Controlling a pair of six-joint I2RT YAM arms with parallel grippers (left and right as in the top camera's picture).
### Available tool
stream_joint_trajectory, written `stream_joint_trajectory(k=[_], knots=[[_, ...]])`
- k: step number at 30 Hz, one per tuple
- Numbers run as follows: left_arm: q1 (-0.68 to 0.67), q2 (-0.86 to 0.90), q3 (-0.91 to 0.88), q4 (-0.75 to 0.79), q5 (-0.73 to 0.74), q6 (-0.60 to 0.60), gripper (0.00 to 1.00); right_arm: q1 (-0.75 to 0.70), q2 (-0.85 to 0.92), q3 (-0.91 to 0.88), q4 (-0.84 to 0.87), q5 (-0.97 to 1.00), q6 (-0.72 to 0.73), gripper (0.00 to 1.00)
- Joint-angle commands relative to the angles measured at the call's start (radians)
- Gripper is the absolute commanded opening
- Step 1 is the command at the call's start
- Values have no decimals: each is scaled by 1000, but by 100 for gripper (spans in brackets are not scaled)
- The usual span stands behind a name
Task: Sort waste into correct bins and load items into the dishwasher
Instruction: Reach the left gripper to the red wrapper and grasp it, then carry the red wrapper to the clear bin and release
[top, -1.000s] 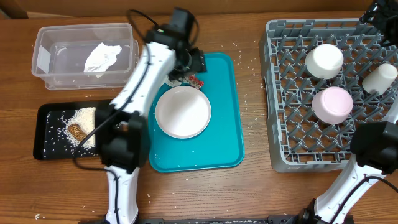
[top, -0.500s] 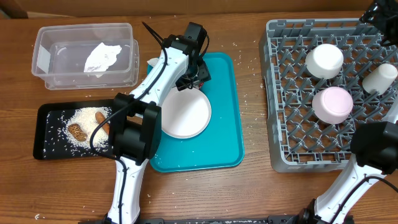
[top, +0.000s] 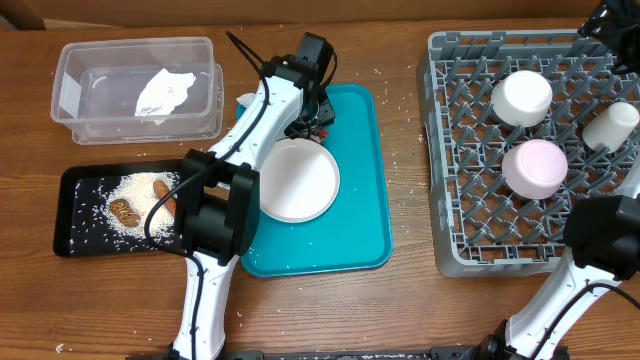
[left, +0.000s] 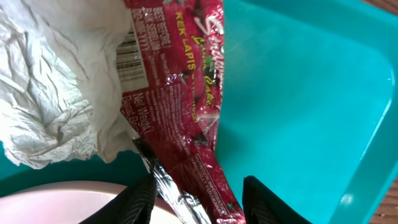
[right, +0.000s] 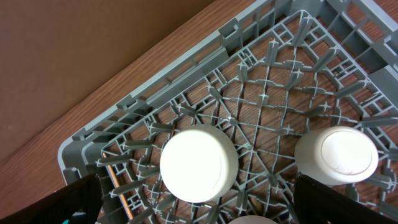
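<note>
- Tub (top: 70, 95): stands at the back left and holds one napkin (top: 165, 92).
- Black tray (top: 75, 215): lies in front of the tub and carries rice (top: 130, 190), a carrot (top: 160, 187) and a brown lump (top: 122, 210).
- Left arm (top: 215, 215): rises from the front edge, passes over the black tray's right end and reaches back to the teal tray's (top: 355, 220) rear left corner.
- Left gripper (left: 199, 200): points down at the tray floor. Its fingers (left: 142, 199) stand partly apart, one on each side of the wrapper's (left: 186, 106) lower end. Whether they press on it cannot be told.
- Wrapper: lies on the teal tray behind the plate (top: 293, 180), with its left edge against a second napkin (left: 56, 93).
- Table (top: 400, 310): brown wood, with loose white grains scattered between the teal tray and the rack (top: 460, 150).
- Rack: stands at the right and holds a bowl (top: 521, 97), a second bowl (top: 534, 167) and a cup (top: 610, 125), all bottom-up.
- Right arm (top: 600, 240): rises from the front right, with its gripper (right: 199, 210) above the rack's rear corner. The jaws are spread wide with nothing between them.
- Left wrist view only: shows the wrapper's print, its foil edge and the napkin's creases.
- Right wrist view only: shows the rack's pegs from close and a plain brown surface past the table edge.
- Overhead view only: shows both arms and all the containers.
</note>
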Motion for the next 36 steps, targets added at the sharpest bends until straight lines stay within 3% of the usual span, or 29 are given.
stream_joint_trajectory(k=[1,7,8,10,23,33,36], knots=[[-1,4,-34,4,-21,-27,48,0,-19,17,5,3,1,100],[-1,4,-36,10,-21,-26,33,0,-19,17,5,3,1,100],[-1,4,-35,10,-21,-26,28,0,-19,17,5,3,1,100],[-1,3,-31,7,-17,-26,4,0,-19,17,5,3,1,100],[-1,-139,10,-17,11,-2,4,0,-19,17,5,3,1,100],[93,-324,10,21,-514,-2,4,0,-19,17,5,3,1,100],[144,-325,9,32,-600,-2,4,0,-19,17,5,3,1,100]])
